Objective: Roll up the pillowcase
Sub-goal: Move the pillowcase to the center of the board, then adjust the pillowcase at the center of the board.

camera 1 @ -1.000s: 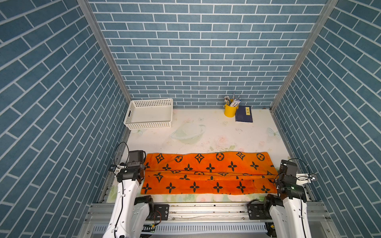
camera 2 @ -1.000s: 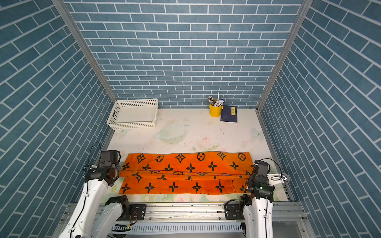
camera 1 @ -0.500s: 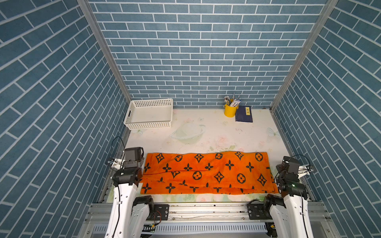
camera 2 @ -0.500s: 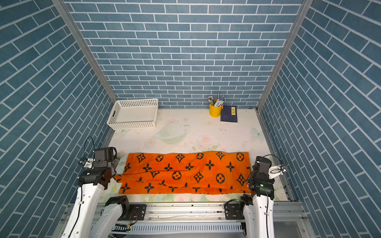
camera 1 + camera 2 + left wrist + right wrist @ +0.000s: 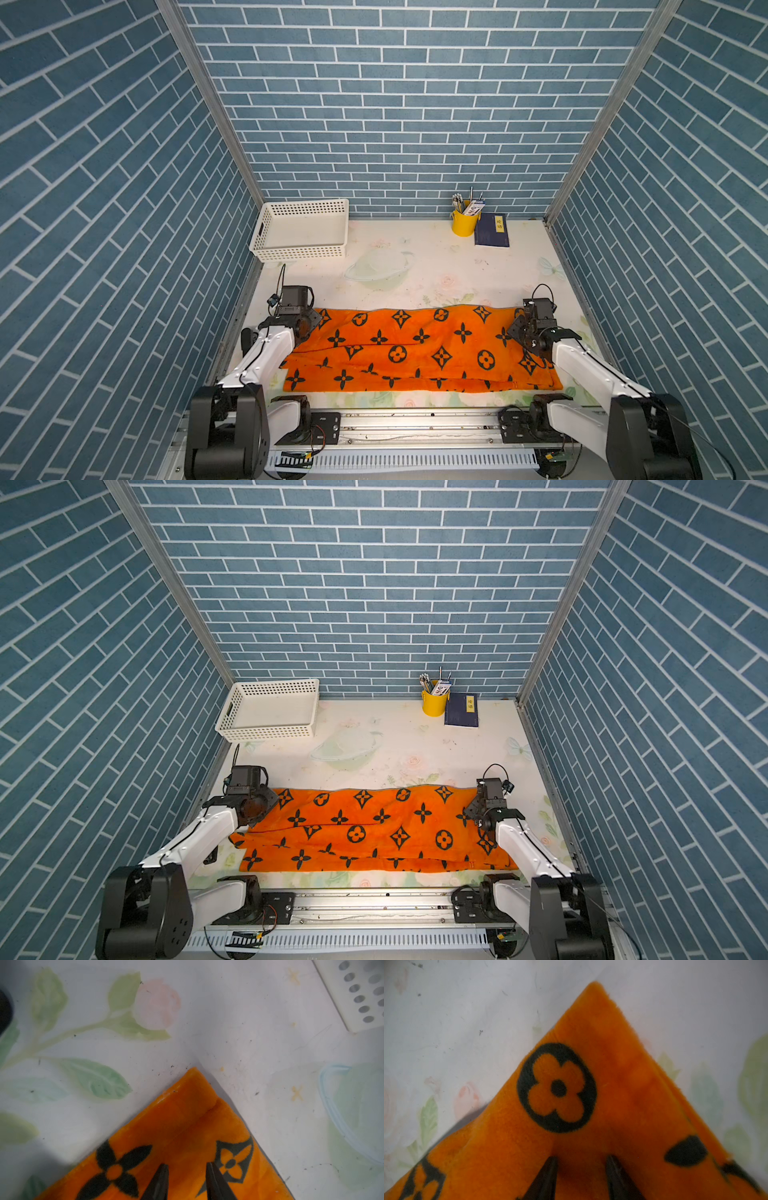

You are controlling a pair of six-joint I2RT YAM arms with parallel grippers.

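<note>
pillowcase (image 5: 419, 353) long axis runs 9–3; left tool (image 5: 186, 1164) and right tool (image 5: 581, 1157), both released, over its 12 o'clock corners.

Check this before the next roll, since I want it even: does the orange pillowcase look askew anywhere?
Yes. The pillowcase is folded over unevenly: the top layer's near edge runs slanted, leaving more of the bottom layer showing at the left end.
</note>
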